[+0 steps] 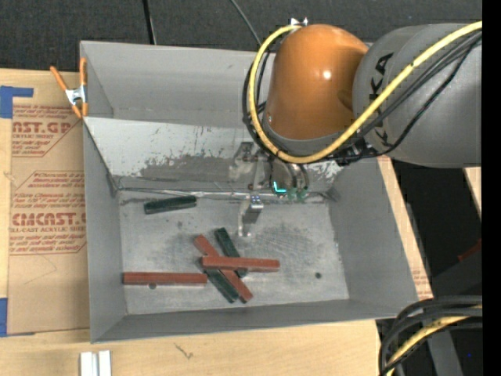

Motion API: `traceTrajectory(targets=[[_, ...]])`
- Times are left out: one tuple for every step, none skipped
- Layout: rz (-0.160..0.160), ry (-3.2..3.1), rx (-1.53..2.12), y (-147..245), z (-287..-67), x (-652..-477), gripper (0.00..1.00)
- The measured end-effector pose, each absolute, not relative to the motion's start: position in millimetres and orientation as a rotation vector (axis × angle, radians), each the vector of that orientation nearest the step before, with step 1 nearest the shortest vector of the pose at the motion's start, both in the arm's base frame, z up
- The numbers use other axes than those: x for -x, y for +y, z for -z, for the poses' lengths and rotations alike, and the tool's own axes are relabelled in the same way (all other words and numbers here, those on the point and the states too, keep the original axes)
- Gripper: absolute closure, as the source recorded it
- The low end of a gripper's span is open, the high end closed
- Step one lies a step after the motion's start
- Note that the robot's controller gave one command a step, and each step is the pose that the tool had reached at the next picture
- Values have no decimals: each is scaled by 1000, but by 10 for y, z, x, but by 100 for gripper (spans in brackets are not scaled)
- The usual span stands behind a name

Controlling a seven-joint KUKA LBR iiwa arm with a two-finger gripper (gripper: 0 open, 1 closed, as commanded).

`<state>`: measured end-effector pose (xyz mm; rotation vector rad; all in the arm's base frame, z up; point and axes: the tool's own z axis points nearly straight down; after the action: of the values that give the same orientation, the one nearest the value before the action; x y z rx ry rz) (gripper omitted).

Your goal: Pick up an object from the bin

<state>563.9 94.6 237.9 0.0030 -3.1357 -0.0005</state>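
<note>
My gripper [247, 224] hangs under the orange dome over the middle of the bin floor, just above and behind a small crossed pile of sticks. In that pile a dark green stick [226, 251] lies nearest the gripper's tip, a red-brown stick [241, 264] lies flat across it, and another red-brown stick [205, 246] runs diagonally beneath them. The gripper's tip stands a short way off the green stick's upper end.
A separate dark green stick [170, 204] lies to the left near the back wall. A long red-brown stick [164, 278] lies flat at the front left. The arm and its yellow cables cover the bin's right rear part.
</note>
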Motion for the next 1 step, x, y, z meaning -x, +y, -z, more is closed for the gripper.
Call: traceTrajectory(targets=[[2,-3143,-1,941,-2423,-5654,0]])
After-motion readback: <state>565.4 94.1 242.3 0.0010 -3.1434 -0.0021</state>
